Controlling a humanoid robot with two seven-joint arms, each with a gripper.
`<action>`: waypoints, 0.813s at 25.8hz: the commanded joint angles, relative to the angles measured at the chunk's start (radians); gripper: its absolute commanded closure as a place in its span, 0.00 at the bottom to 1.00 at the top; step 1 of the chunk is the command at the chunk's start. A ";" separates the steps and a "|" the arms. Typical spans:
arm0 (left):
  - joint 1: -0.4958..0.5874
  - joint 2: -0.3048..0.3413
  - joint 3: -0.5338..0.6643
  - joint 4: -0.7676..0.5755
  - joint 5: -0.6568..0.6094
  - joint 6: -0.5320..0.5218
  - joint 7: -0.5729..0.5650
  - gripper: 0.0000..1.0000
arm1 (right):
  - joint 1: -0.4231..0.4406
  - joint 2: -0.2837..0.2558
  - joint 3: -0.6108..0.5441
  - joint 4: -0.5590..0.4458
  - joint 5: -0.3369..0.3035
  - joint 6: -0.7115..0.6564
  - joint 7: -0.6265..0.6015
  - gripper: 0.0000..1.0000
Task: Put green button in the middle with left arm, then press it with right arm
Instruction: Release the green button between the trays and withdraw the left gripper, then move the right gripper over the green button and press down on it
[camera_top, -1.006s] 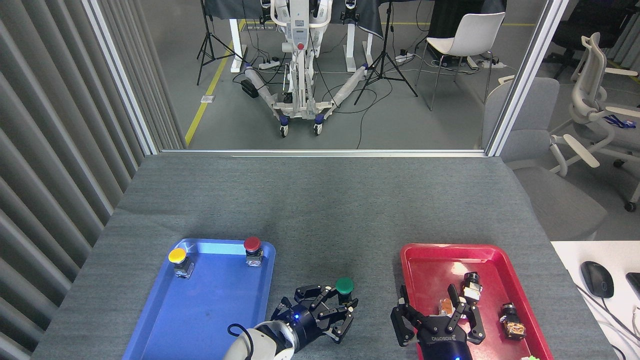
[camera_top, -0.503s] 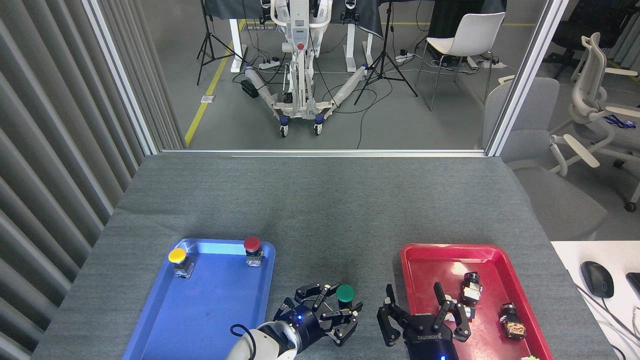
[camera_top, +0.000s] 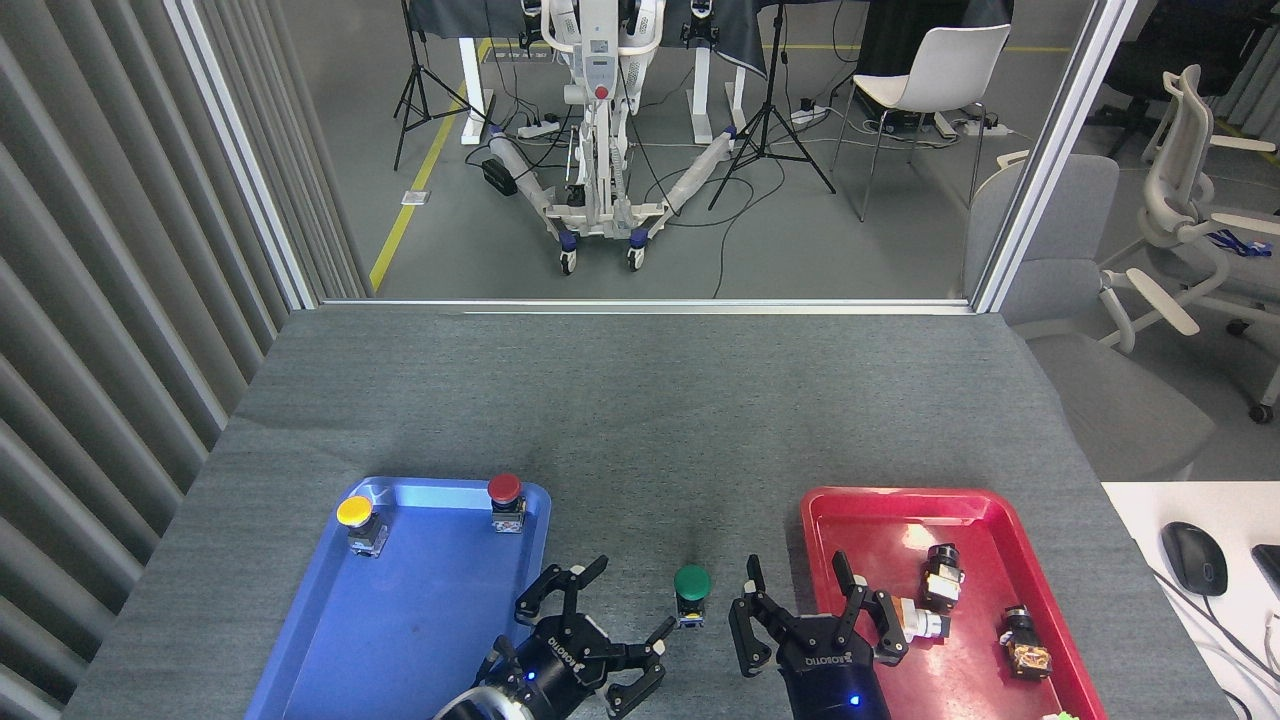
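The green button (camera_top: 691, 590) stands upright on the bare grey tabletop (camera_top: 640, 430) between the two trays, free of both grippers. My left gripper (camera_top: 590, 635) is open just left of and below the button, with one fingertip close to its base. My right gripper (camera_top: 805, 612) is open to the button's right, fingers spread, at the red tray's left edge, and not touching the button.
The blue tray (camera_top: 400, 620) on the left holds a yellow button (camera_top: 356, 520) and a red button (camera_top: 505, 497). The red tray (camera_top: 880, 520) on the right holds several small dark parts (camera_top: 940, 572). A mouse (camera_top: 1193, 557) lies on a white desk at far right.
My left gripper let go of the green button and drew back to the lower left, now open. The button stays standing on the table. My right gripper moved left toward it.
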 joint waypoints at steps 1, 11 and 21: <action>0.160 0.119 0.095 -0.258 0.042 0.077 -0.041 0.00 | -0.007 0.010 0.014 0.007 0.003 -0.005 -0.006 0.14; 0.278 0.133 0.540 -0.315 0.307 0.080 -0.049 0.01 | -0.073 0.052 0.041 0.084 0.040 -0.066 -0.005 0.74; 0.285 0.135 0.589 -0.267 0.310 0.077 -0.050 0.01 | -0.133 0.116 0.060 0.234 0.102 -0.063 -0.003 0.90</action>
